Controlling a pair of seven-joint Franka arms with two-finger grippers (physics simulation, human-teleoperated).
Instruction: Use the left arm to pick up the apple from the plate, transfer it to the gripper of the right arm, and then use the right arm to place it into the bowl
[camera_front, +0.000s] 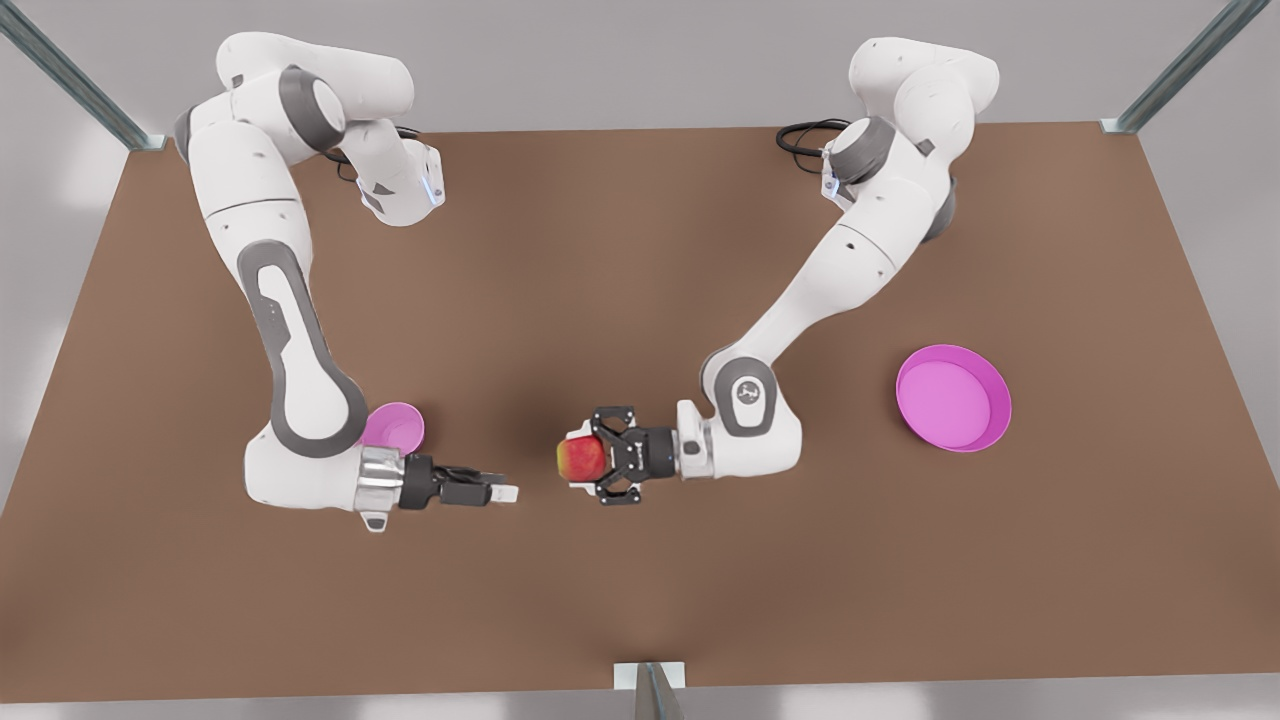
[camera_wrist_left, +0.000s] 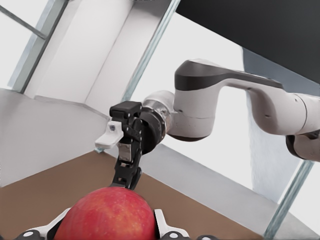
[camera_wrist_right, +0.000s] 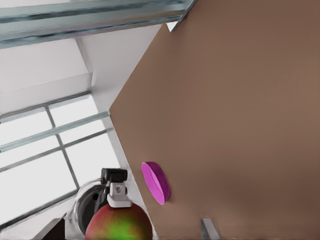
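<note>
Bare brown table (camera_front: 620, 250), metal posts at its corners. Nearest, held above it at mid-table: apple (camera_front: 582, 458) clenched in left pincer (camera_front: 590, 466), turned sideways for handover. Facing it, just apart: right pincer (camera_front: 505, 492), fingers seemingly spread. Behind that arm: bowl (camera_front: 397, 424). Farther, on front view's right: plate (camera_front: 950, 398), vacated.

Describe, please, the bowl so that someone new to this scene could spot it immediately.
Start at the brown table and go to the arm on the front view's left, whose silver-collared right hand points toward the apple in the left hand. The bowl peeks out behind that arm's wrist. It is small, deep and pink, unlike the wide, shallow plate far across the table.
</note>
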